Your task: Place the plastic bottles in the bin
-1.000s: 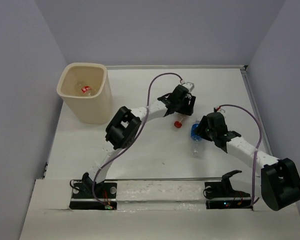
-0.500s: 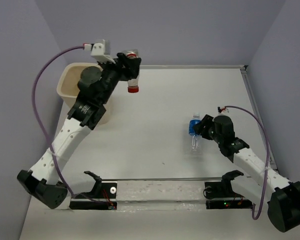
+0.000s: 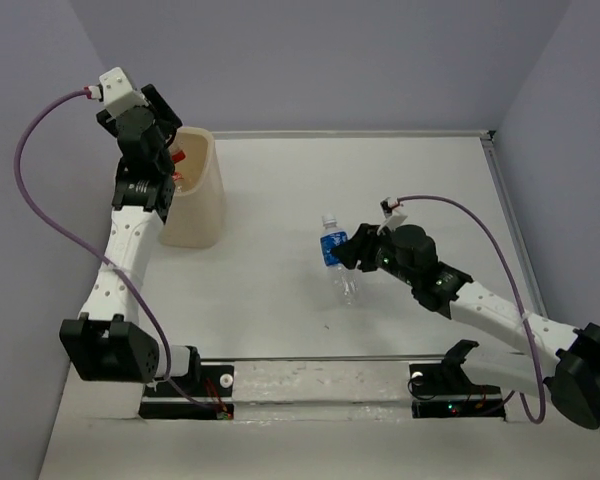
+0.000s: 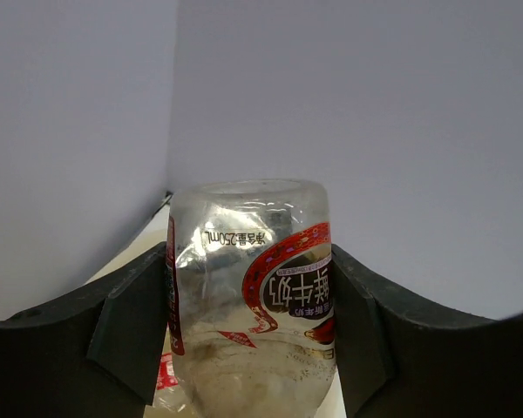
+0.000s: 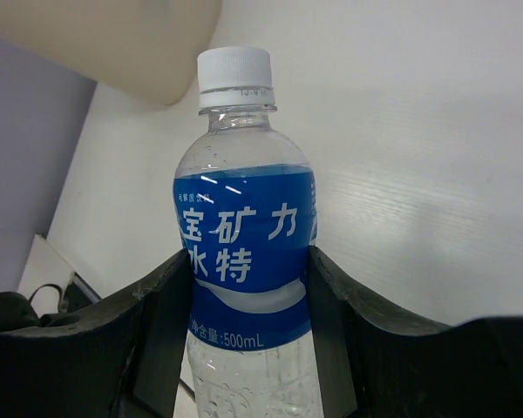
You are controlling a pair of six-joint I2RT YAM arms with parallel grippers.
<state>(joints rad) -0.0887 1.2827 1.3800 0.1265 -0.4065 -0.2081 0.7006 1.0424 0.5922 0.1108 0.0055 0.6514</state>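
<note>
While the smooth cream bin (image 3: 198, 205) with its rounded-square rim and tapering walls is standing at the far left of the white table (image 3: 280, 310), the left gripper (image 4: 248, 300) is clamping a crinkled, clear, red-labelled bottle (image 4: 244, 252) over its opening, and the right gripper (image 5: 248, 296) is squeezing a white-capped, blue-labelled bottle (image 5: 244, 218) near mid-table.

Clear glossy plastic bottles (image 5: 244, 235); matt plastic bin (image 3: 202, 203).

The cream-beige plastic bin (image 3: 202, 205) is plain. The clear crinkled bottle (image 4: 244, 287) wears a red-and-white patterned label; the clear white-capped bottle (image 5: 244, 261) has a blue label with white characters. The tabletop (image 3: 430, 180) is white.
</note>
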